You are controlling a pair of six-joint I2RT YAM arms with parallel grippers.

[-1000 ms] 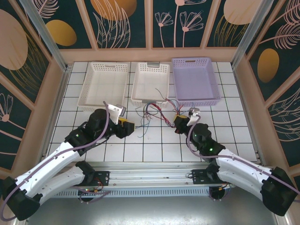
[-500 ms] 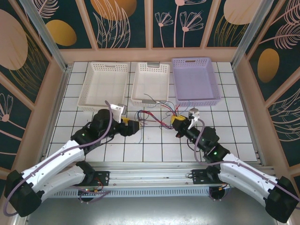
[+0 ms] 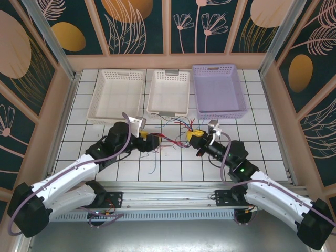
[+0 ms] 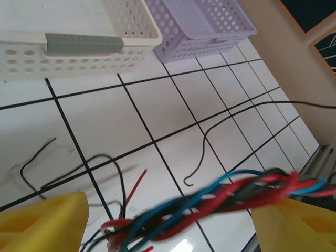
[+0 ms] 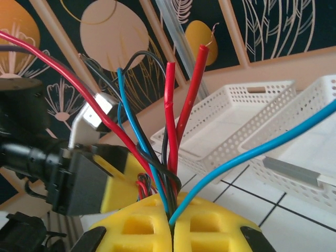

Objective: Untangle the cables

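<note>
The cables [image 3: 173, 137] are a twisted bundle of red, blue and black wires strung between my two grippers over the middle tiles. My right gripper [image 5: 171, 220] is shut on the cables [image 5: 170, 105], which fan upward out of its yellow pads [image 5: 136, 226]. My left gripper [image 4: 170, 226] is open, its yellow fingers [image 4: 42, 223] far apart. The blurred twisted bundle [image 4: 210, 202] runs across the gap between them, unclamped. Seen from above, the left gripper [image 3: 154, 140] faces the right gripper [image 3: 192, 135] at close range.
Three baskets line the far side: a white one [image 3: 116, 94], a second white one [image 3: 169, 93] and a lilac one [image 3: 218, 90]. Loose black wire ends [image 4: 210, 136] trail on the tiles. A metal rail [image 3: 168, 197] runs along the near edge.
The two grippers have come closer together. The left gripper's jaws have widened and the bundle now lies between them. The right gripper stays shut on the cables.
</note>
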